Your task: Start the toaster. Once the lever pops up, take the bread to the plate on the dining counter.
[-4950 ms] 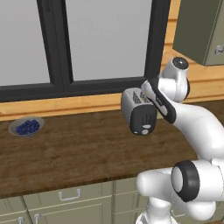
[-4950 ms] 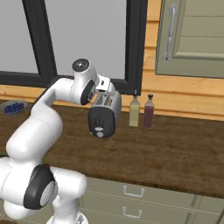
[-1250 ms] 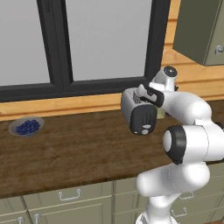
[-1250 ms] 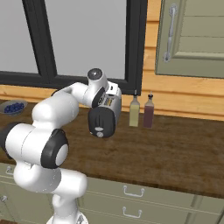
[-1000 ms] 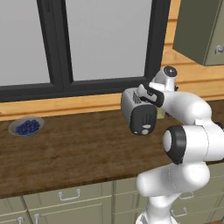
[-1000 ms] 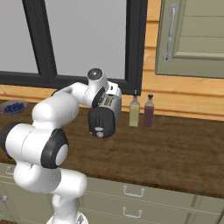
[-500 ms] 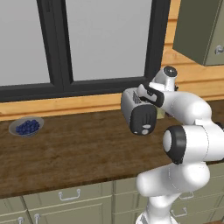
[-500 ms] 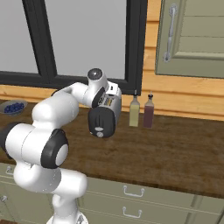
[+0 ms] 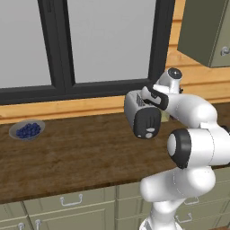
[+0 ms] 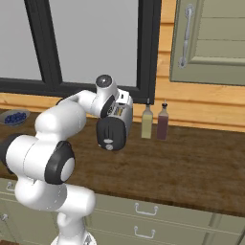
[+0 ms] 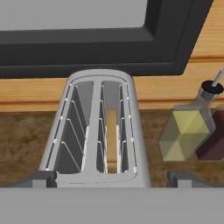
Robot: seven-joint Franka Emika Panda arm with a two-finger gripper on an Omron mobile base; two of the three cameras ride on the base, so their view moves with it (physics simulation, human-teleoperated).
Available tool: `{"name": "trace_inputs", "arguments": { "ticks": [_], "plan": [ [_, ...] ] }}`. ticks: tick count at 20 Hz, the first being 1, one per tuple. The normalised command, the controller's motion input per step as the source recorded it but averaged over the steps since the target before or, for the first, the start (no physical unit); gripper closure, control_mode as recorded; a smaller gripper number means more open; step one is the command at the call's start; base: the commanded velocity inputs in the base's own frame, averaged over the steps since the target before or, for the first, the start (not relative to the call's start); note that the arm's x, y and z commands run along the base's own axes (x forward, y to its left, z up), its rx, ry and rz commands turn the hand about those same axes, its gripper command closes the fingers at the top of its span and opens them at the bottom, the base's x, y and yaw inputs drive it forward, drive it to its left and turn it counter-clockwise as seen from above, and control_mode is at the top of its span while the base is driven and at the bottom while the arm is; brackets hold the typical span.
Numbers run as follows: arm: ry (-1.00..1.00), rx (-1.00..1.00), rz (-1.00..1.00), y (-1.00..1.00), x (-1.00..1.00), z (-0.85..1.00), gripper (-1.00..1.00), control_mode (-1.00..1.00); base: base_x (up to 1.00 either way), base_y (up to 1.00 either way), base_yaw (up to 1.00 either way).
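A: Where's the toaster [image 9: 143,115]?

B: On the dark wood counter [image 9: 76,155], back by the window [image 9: 108,42] sill. Dark end panel with small light controls faces the base cameras. Seen from the right base camera it sits just left of 2 bottles.

A: Bottles?

B: Yellow oil bottle [image 10: 147,123] nearest the toaster, dark red bottle [image 10: 162,122] touching or just beside that one. Both upright against the wooden wall strip.

A: Bread?

B: The bread [image 11: 112,138] stands on edge in the right slot of the 2, as the hand camera sees it, low down inside the wire guides. Left slot has nothing in it.

A: Gripper?

B: The gripper [image 11: 112,179] hangs over the toaster's near end, tilted, looking forward and down at the slots. Fingers spread wide, 1 tip at each lower corner of the hand camera's picture, either side of the toaster body. Nothing between them, not gripping anything. Can't tell if a tip touches the toaster.

A: Arm?

B: Folded, hand up over the toaster's top, covering part of it in both base views.

A: Anything else?

B: Grey bowl of blueberries [image 9: 28,130] far left on the counter, well apart from the toaster. Green cabinet [image 10: 210,40] with a long handle up on the wall to the right. Drawers [image 9: 72,202] under the counter.
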Motion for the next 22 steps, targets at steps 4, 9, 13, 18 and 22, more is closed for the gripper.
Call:
{"name": "trace_inputs", "arguments": {
  "ticks": [4, 9, 13, 18, 22],
  "plan": [
    [0.0, 0.0, 0.0, 0.0, 0.0, 0.0, -1.0, -1.0, 0.0, 0.0, 0.0],
    [0.0, 0.0, 0.0, 0.0, 0.0, 0.0, -1.0, -1.0, 0.0, 0.0, 0.0],
    [0.0, 0.0, 0.0, 0.0, 0.0, 0.0, -1.0, -1.0, 0.0, 0.0, 0.0],
    [0.0, 0.0, 0.0, 0.0, 0.0, 0.0, -1.0, -1.0, 0.0, 0.0, 0.0],
    [0.0, 0.0, 0.0, 0.0, 0.0, 0.0, -1.0, -1.0, 0.0, 0.0, 0.0]
  ]
}}
